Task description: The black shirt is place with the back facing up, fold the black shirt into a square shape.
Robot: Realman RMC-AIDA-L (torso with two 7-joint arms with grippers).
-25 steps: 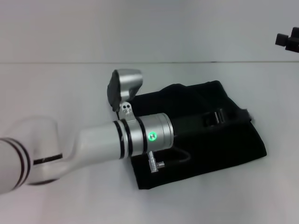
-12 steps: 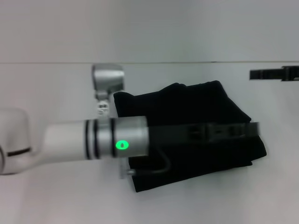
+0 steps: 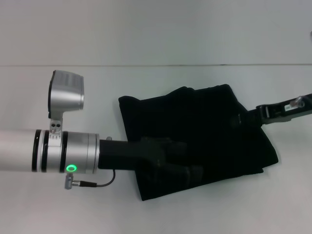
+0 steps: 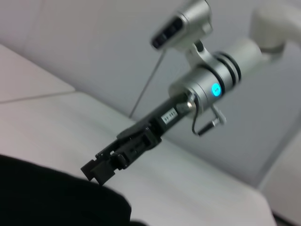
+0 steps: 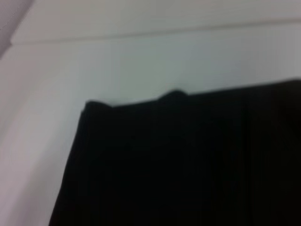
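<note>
The black shirt (image 3: 209, 126) lies folded into a rough square in the middle of the white table, with a bumpy far edge. From the left, my left gripper (image 3: 194, 173) reaches low over the shirt's near left part, black against black cloth. My right gripper (image 3: 243, 119) comes in from the right, with its tip at the shirt's right edge. The left wrist view shows that right gripper (image 4: 96, 170) just above the shirt's edge (image 4: 51, 197). In the right wrist view the shirt (image 5: 188, 165) fills the lower part, with bare table beyond it.
The white table (image 3: 73, 87) runs wide around the shirt, and its far edge meets another white table top. My left arm's silver wrist and camera housing (image 3: 66, 100) hang over the table to the left of the shirt.
My left arm has drawn back to the left, so its gripper went from the shirt's right side to its near left part. My right gripper came down from the far right to the shirt's right edge.
</note>
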